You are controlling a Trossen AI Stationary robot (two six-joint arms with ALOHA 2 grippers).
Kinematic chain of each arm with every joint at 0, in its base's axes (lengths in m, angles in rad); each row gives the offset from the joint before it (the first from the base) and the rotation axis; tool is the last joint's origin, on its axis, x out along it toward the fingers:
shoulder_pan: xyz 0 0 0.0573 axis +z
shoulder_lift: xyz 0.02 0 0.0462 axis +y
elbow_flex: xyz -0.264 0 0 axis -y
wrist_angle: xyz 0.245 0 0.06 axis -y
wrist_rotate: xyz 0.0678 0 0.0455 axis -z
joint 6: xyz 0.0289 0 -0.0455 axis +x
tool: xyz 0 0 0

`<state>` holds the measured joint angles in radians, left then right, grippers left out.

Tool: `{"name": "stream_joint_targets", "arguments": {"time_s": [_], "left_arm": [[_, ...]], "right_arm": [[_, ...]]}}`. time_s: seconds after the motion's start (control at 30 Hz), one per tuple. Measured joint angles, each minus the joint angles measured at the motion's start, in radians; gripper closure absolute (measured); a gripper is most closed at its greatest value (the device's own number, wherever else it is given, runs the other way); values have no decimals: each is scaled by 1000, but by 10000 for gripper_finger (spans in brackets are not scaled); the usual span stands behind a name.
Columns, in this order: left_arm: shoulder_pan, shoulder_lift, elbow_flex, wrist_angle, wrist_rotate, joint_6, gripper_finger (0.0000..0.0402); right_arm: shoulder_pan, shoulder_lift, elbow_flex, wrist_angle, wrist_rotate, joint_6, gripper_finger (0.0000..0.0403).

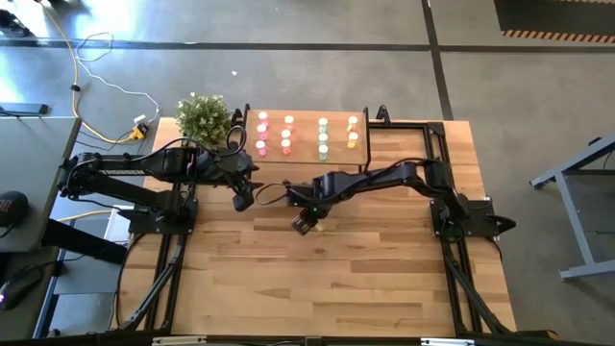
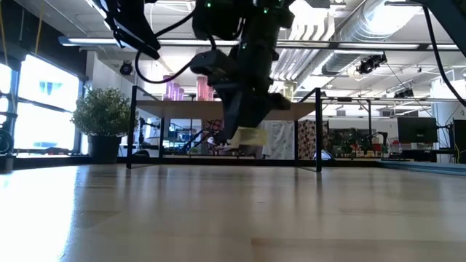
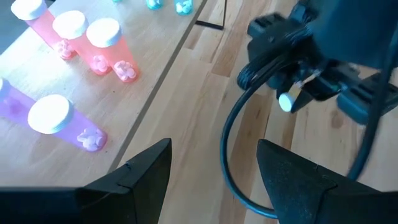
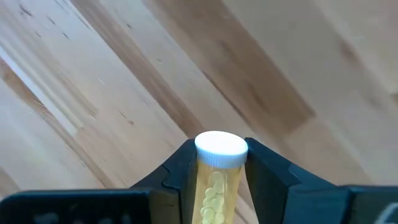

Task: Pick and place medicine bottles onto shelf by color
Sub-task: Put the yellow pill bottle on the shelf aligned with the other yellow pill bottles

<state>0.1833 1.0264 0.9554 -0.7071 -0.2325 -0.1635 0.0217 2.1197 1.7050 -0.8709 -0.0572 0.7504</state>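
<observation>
The shelf [image 1: 306,135] stands at the table's far edge and carries rows of medicine bottles on their bases: pink [image 1: 261,135], red-orange [image 1: 286,135], pale green [image 1: 323,139] and yellow [image 1: 353,133]. My right gripper [image 1: 306,223] hangs over the table's middle, shut on a yellow bottle [image 4: 216,183] with a white cap. My left gripper [image 1: 242,200] waits open near the shelf's near left corner; the pink bottles [image 3: 93,43] lie ahead of it. My right gripper pinches the yellow bottle's sides just under its white cap [image 4: 219,163] between the two fingers. The fingers come steeply from above and lie across the bottle, which is held at the fingertips. The bottle [image 2: 251,136] is lifted clear of the table.
A potted plant [image 1: 204,117] stands at the shelf's left end. The right arm's cable [image 3: 233,143] loops close in front of my left gripper. The near half of the wooden tabletop [image 1: 327,288] is bare planks.
</observation>
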Motion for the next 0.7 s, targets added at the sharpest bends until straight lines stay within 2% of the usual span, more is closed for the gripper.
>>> {"name": "stream_joint_targets", "arguments": {"time_s": [0.3,0.57,0.7], "left_arm": [[0,-33,0,7,-44,3,174],[0,-61,0,9,-52,3,174],[0,-62,0,9,-52,3,174]], "right_arm": [[1,0,158,-269,126,-51,298],[0,-1,287,-427,249,-104,298],[-2,-29,310,-495,308,-130,298]]}}
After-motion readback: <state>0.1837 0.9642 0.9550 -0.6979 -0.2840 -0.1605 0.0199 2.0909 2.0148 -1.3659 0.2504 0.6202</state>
